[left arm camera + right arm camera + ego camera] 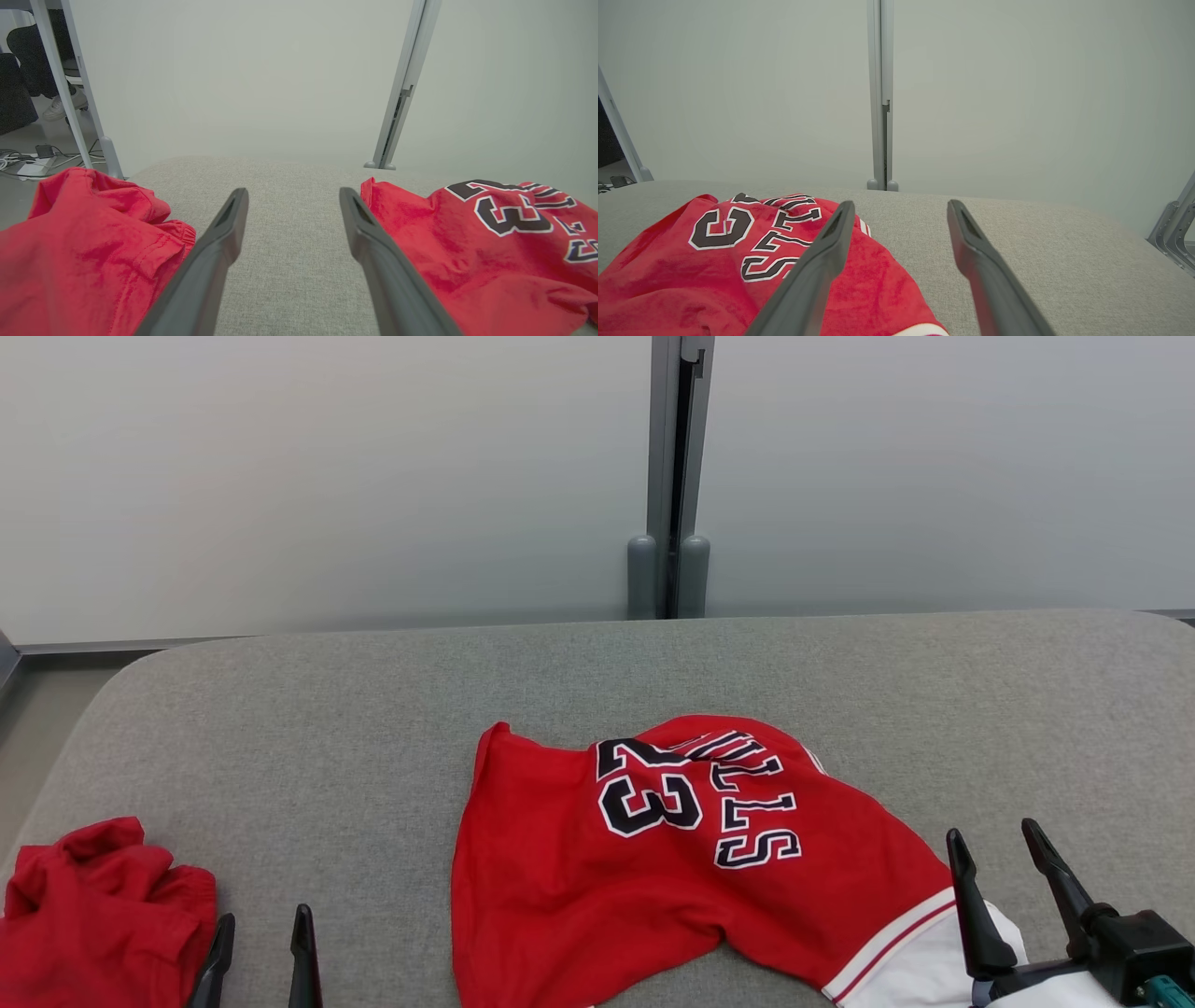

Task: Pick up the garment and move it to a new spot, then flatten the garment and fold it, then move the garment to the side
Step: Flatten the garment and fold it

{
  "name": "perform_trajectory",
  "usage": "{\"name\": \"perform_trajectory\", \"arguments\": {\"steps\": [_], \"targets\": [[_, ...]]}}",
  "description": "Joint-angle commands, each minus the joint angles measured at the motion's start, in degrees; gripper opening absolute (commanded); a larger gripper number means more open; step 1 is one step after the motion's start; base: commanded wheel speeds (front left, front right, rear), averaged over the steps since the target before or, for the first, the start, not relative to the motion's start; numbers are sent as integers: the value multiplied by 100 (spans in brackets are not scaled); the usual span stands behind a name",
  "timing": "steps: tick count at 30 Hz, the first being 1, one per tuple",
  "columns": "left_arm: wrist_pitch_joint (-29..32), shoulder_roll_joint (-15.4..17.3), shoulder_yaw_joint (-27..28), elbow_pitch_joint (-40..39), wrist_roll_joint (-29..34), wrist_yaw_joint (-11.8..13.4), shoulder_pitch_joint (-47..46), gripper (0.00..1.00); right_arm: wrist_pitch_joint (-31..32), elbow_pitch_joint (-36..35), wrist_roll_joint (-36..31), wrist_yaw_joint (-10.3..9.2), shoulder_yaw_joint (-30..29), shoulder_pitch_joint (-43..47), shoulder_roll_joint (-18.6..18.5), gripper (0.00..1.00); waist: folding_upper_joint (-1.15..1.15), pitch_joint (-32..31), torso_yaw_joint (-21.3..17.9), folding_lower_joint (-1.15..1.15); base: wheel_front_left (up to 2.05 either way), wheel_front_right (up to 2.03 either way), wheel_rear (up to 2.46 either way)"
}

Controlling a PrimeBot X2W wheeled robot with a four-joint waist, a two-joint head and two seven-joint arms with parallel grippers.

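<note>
We note the red jersey (653, 877) lying rumpled, number 23 face up, on the near middle of the grey surface (373, 709). Its white-trimmed edge runs to the right hand (991, 831), whose fingers stand spread and grip nothing; whether they touch the cloth we cannot tell. The left hand (263, 917) is likewise spread and empty, over bare surface between the jersey and a second red garment (103, 915) bunched at the near left corner.
</note>
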Motion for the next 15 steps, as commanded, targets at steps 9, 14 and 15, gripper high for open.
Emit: {"name": "perform_trajectory", "arguments": {"steps": [9,14,15], "targets": [[-1,-126,36,88,227,-191,43,100,-30,-39,65,1,79,-75,-85,100,0,17,-123,0,0,0,0],[166,-139,-390,380,80,-287,-22,100,-30,398,-30,1,315,129,-511,100,0,37,-236,0,0,0,0],[260,-139,-465,410,47,-296,-40,100,13,530,-22,0,377,152,-613,100,0,49,-268,0,0,0,0]]}}
